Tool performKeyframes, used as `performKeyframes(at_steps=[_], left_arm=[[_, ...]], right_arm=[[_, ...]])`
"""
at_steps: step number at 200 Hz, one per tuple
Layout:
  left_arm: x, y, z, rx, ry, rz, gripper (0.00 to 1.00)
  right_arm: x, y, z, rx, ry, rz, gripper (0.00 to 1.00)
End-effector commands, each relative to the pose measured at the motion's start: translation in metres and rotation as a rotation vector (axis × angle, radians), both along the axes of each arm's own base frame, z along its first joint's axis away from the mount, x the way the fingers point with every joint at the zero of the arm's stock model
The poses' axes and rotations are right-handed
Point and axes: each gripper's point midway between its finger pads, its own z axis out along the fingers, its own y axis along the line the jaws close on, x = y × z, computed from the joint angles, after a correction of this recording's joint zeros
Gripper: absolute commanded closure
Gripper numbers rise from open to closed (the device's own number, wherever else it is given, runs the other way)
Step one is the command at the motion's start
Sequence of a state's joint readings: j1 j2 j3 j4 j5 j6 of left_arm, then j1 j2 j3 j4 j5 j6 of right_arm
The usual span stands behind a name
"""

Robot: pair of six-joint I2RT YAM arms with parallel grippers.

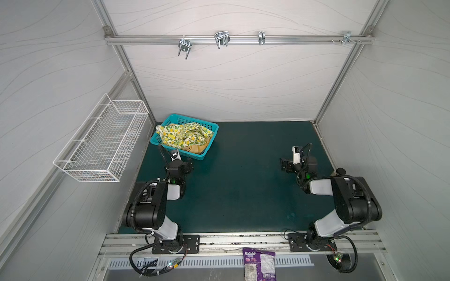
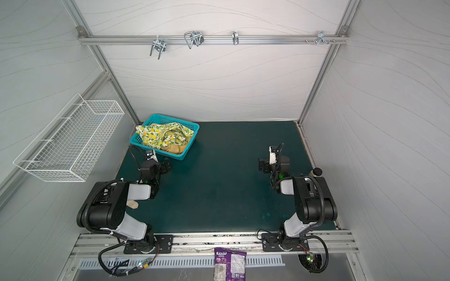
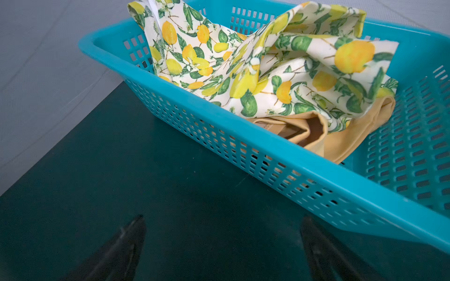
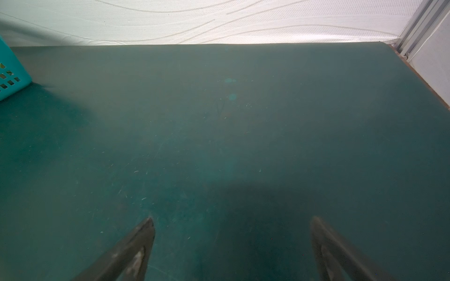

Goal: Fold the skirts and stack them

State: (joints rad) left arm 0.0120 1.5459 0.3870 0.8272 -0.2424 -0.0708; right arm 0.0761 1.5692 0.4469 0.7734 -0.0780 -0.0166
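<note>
The two skirts lie crumpled in a teal basket (image 1: 211, 143) at the back left of the green mat. The white lemon-print skirt (image 1: 185, 136) (image 2: 165, 135) (image 3: 255, 65) lies on top. Only an edge of the mustard-yellow skirt (image 1: 194, 149) (image 2: 175, 148) (image 3: 341, 141) shows under it. My left gripper (image 1: 188, 164) (image 2: 166, 164) (image 3: 222, 219) hovers just in front of the basket's near wall (image 3: 219, 136), open and empty. My right gripper (image 1: 283, 165) (image 2: 261, 165) (image 4: 232, 219) stands open and empty over bare mat at the right.
A white wire basket (image 1: 102, 146) hangs on the left wall. Metal hooks (image 1: 221, 40) sit on the back rail. A purple snack bag (image 1: 259, 265) lies on the front ledge. A beige cloth (image 2: 132, 204) peeks from under the left arm; a black-capped bottle (image 2: 316, 172) stands behind the right arm.
</note>
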Motion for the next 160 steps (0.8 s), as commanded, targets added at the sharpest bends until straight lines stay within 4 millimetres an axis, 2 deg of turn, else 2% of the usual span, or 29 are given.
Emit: performKeyframes(at_steps=[1,160], left_arm=[[0.0106,-0.0027,0.0135,0.008,-0.044,-0.014,0.01],[0.0111,-0.0026,0.0136,0.008,-0.043,-0.014,0.01]], right_arm=[[0.0028,0.0,0.0019,-0.005,-0.002,0.012,0.01],[0.0035,-0.0019,0.002,0.008,0.002,0.011,0.01]])
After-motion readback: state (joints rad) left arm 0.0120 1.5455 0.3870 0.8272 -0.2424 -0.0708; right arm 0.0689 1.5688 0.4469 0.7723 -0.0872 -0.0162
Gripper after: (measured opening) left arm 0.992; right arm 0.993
